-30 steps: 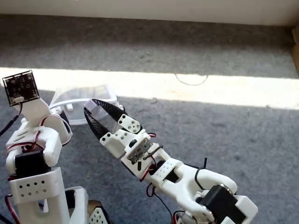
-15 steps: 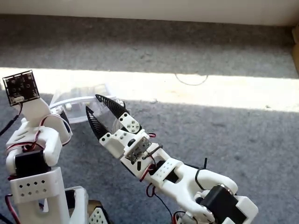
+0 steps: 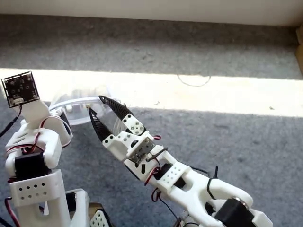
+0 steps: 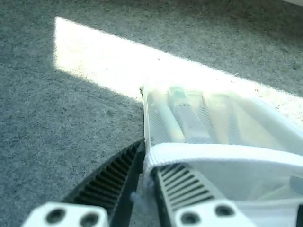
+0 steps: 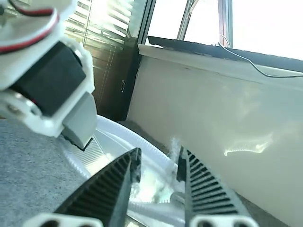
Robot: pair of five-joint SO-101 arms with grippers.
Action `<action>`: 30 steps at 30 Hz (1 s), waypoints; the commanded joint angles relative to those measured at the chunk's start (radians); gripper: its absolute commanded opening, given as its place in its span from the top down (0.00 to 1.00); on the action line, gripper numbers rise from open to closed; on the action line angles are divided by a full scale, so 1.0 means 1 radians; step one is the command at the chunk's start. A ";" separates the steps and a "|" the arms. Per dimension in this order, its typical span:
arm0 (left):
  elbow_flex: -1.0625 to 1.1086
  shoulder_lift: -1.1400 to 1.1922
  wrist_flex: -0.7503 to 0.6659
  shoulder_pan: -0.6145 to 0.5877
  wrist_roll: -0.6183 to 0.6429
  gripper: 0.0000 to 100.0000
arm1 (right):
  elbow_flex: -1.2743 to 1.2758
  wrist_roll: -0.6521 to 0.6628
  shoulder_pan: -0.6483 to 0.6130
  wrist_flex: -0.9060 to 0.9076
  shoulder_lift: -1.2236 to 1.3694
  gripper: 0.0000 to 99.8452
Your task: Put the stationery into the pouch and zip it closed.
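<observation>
While left gripper (image 4: 146, 163) clamps the clear, white-rimmed mesh pouch (image 4: 213, 118), right gripper (image 5: 158, 163) flanks its rim, fingers slightly apart. Grey carpeted surface (image 3: 227, 142) beneath.

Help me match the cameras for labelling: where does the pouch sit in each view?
High view: pouch at the left, between the left arm and the right pincer.
Left wrist view: pouch just ahead of the left pincer, which grips its rim.
Right wrist view: pouch between the right pincer and the left arm.
Landmark: the left arm, beside the pouch.
</observation>
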 commanded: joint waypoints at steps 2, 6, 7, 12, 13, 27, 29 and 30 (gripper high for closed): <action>-0.013 -0.015 -0.025 0.015 -0.005 0.99 | 0.004 -0.069 -0.005 0.176 -0.179 0.88; -0.013 -0.015 -0.025 0.013 -0.005 0.99 | 0.004 -0.135 0.001 0.354 -0.282 0.88; -0.013 -0.015 -0.025 0.013 -0.005 0.99 | 0.004 -0.137 0.001 0.397 -0.308 0.88; -0.013 -0.015 -0.025 0.012 -0.005 0.99 | 0.005 -0.137 0.002 0.596 -0.460 0.88; -0.013 -0.015 -0.025 0.012 -0.005 0.99 | 0.005 -0.137 0.007 0.641 -0.492 0.88; -0.013 -0.015 -0.025 0.010 -0.005 0.99 | -0.101 -0.288 0.206 1.360 -0.800 0.88; -0.013 -0.015 -0.025 0.010 -0.005 0.99 | -0.174 -0.288 0.216 1.495 -0.799 0.88; -0.013 -0.015 -0.025 0.010 -0.005 0.99 | -0.208 -0.288 0.216 1.555 -0.799 0.88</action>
